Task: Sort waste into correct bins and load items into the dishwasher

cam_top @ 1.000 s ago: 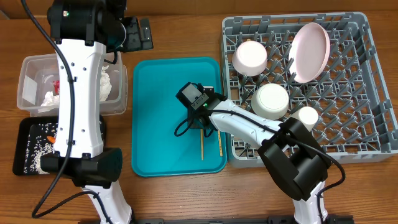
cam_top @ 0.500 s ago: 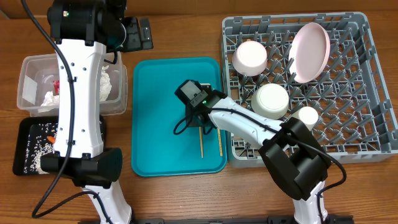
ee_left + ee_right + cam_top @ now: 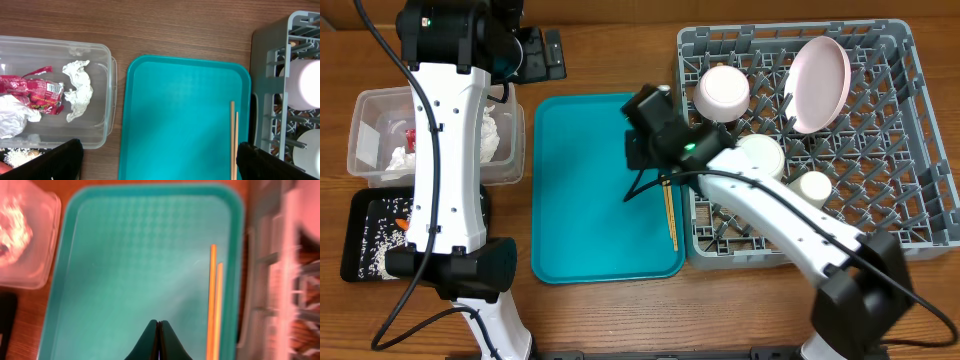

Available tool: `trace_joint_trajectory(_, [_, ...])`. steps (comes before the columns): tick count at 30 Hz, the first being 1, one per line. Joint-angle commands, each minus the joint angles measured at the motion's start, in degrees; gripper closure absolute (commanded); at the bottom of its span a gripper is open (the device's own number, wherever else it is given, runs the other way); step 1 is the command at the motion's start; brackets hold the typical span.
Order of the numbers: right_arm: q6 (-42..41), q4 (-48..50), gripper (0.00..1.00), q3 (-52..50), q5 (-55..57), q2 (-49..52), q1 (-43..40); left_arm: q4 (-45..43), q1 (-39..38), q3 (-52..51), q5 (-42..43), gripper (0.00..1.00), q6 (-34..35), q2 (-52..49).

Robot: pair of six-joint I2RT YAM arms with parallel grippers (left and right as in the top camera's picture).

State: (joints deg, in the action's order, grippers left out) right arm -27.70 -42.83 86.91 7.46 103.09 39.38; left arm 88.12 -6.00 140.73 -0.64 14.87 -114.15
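Two wooden chopsticks [image 3: 669, 214] lie side by side along the right edge of the teal tray [image 3: 580, 190]; they also show in the right wrist view [image 3: 214, 305] and the left wrist view [image 3: 234, 135]. My right gripper [image 3: 158, 332] is shut and empty, hovering over the tray left of them [image 3: 642, 135]. My left gripper [image 3: 160, 162] is open and empty, high at the back [image 3: 548, 52]. The clear tub [image 3: 365, 105] holds the red wrapper [image 3: 30, 90] and tissues [image 3: 77, 90]. The black tray [image 3: 355, 205] holds rice scraps and a carrot piece [image 3: 408, 222].
The grey dish rack [image 3: 910, 200] at the right holds a tilted pink plate [image 3: 818, 85], two bowls [image 3: 722, 92] [image 3: 755, 160] and a small cup [image 3: 812, 187]. Its left wall stands right beside the chopsticks. The left arm's white links cross over the tub.
My right gripper rose and moved toward the back of the teal tray. The chopstick that lay further left now lies against the other one at the tray's right edge.
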Motion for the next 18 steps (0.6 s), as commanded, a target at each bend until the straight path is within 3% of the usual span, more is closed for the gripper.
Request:
trace_joint_trajectory(1, [2.1,-0.5,0.96,1.3,-1.0,-1.8,-0.6,-0.1,-0.4,1.1,0.6,0.0,0.6,1.3])
trace_joint_trajectory(5, [2.0,-1.1,0.86,1.1,-1.2,-1.0,-0.4,-0.1,-0.4,1.1,0.6,0.0,0.6,1.3])
trace_joint_trajectory(11, [1.0,0.7,0.56,-1.5,-1.4,0.2,-0.4,-0.1,-0.4,1.1,0.6,0.0,0.6,1.3])
trace_joint_trajectory(18, [-1.0,3.2,0.52,-3.0,-1.6,3.8,0.3,-0.1,-0.4,1.1,0.6,0.0,0.6,1.3])
